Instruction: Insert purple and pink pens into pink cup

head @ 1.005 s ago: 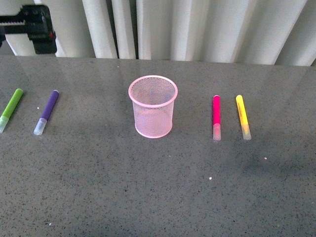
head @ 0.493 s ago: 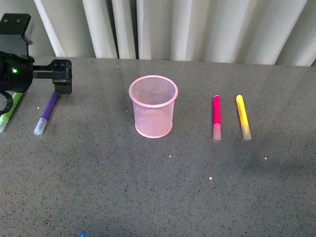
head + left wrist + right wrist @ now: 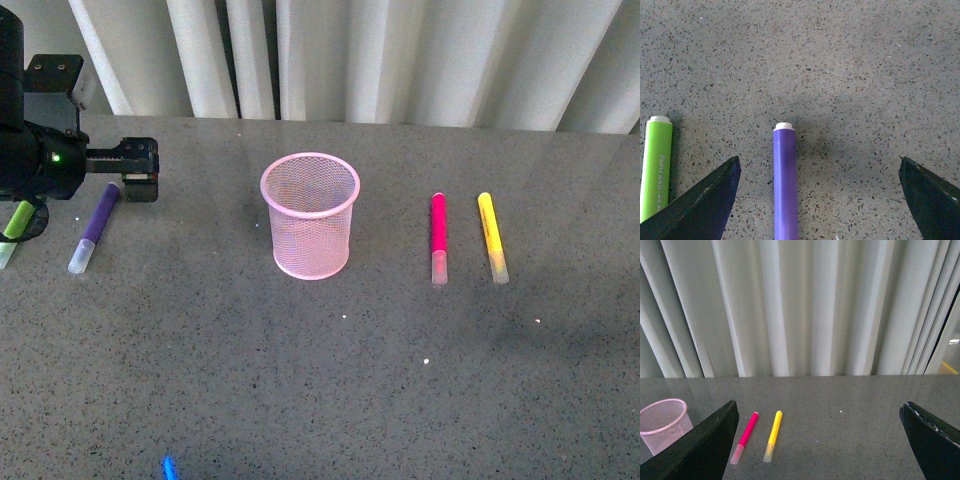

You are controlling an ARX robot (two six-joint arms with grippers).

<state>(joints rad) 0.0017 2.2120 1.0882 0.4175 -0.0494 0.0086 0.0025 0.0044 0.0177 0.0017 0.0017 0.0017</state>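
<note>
End effector (image 3: 818, 159), left, gapes above purple pen (image 3: 785, 185).

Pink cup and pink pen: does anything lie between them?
Nothing. In the front view, the grey table between the pink cup and the pink pen is bare.

the left arm (image 3: 35, 150), a black jointed limb with a small green light glowing on its wrist housing, reaches in from the left edge of the front view. its black two-fingered left gripper (image 3: 818, 162) points steeply downward. the jaws stand wide apart, the two dark wedge-shaped fingertips (image 3: 710, 200) sitting at opposite sides of the wrist view with nothing clamped between them. the black two-fingered right gripper (image 3: 818, 405) shows only in its own wrist view. it is held high and roughly level, facing forward, its jaws likewise spread wide and holding nothing.
</note>
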